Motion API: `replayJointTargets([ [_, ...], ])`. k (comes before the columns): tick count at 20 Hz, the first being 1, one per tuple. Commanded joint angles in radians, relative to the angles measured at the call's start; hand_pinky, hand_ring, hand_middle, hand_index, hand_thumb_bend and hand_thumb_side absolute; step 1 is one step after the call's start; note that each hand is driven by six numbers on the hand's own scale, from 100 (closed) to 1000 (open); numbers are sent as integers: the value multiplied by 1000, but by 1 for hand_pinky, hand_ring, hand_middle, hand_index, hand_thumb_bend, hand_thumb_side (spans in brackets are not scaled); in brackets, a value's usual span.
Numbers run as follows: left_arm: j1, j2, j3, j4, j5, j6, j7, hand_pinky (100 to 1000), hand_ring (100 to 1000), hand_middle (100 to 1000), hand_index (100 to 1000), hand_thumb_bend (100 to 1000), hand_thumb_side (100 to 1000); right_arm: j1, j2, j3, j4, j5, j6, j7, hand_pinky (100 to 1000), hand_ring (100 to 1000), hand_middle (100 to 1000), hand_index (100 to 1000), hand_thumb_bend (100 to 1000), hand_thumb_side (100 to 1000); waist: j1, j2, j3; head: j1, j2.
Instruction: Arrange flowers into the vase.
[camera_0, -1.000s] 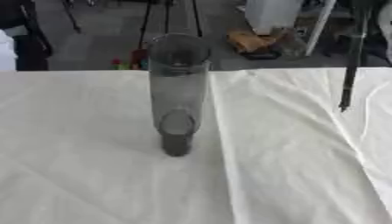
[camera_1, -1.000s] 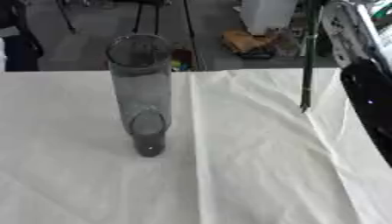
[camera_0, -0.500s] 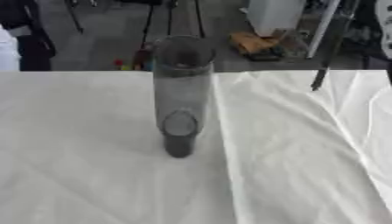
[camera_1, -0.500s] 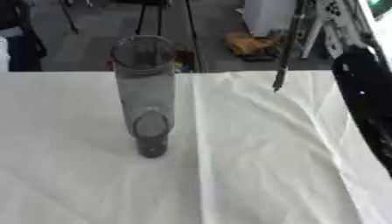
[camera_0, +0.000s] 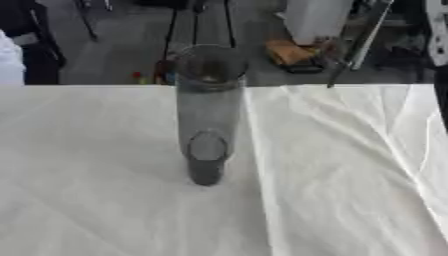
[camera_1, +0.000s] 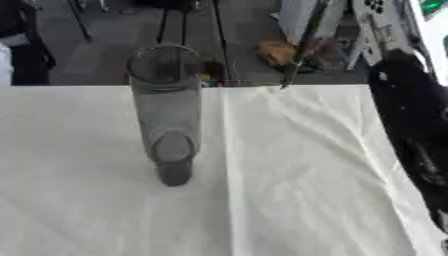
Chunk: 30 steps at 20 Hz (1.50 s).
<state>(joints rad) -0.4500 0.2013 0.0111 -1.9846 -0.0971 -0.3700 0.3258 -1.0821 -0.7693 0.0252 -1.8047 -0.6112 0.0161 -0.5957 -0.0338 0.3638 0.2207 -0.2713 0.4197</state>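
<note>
On the white tablecloth (camera_0: 350, 175) stands an upright glass vase (camera_0: 206, 112).

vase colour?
Clear, grey-tinted glass vase, darker at the base; shows best in the left eye view.

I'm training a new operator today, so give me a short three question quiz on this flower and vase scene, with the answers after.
1. True or false: the vase already holds a flower.
2. Multiple choice: the thin stem shows A) lying flat on the white cloth, B) hanging in the air beyond the table's far edge, right of the vase, C) standing inside the vase.
3. Short answer: what covers the table, and how does the vase stand on it?

Key
1. False: the clear vase is empty.
2. B. The stem's lower tip hangs near the table's far edge, and the hand holding it is out of view.
3. A creased white cloth; the vase stands upright near the middle.
</note>
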Motion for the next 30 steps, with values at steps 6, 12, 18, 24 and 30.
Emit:
replayJointTargets([
  [6,-18,14,-4,-15,7,-4,-9,736,783,769,831,100,1000,-62,10,-11,-5,-16,-57,-15,100,100,100,107,100,374,-8,-11,21,-9,-17],
  [12,-20,17,-6,-15,9,-4,-12,737,783,770,831,100,1000,-93,16,-4,30,-21,-66,-22,100,100,100,108,100,354,-17,-4,35,-12,-24],
  [18,-18,22,-9,-15,10,-2,-15,737,783,770,831,100,1000,-139,21,-1,59,-53,-72,-48,100,100,100,109,100,384,-26,-2,46,-15,-24],
  [24,-23,26,-13,-15,12,-3,-21,737,782,770,830,100,1000,-179,34,5,71,-58,-83,-52,100,100,100,110,100,387,-37,0,59,-21,-28],
  [30,-28,29,-16,-15,14,-3,-25,738,783,770,830,100,1000,-200,52,11,79,-73,-91,-49,100,100,100,111,100,390,-47,2,72,-25,-34],
])
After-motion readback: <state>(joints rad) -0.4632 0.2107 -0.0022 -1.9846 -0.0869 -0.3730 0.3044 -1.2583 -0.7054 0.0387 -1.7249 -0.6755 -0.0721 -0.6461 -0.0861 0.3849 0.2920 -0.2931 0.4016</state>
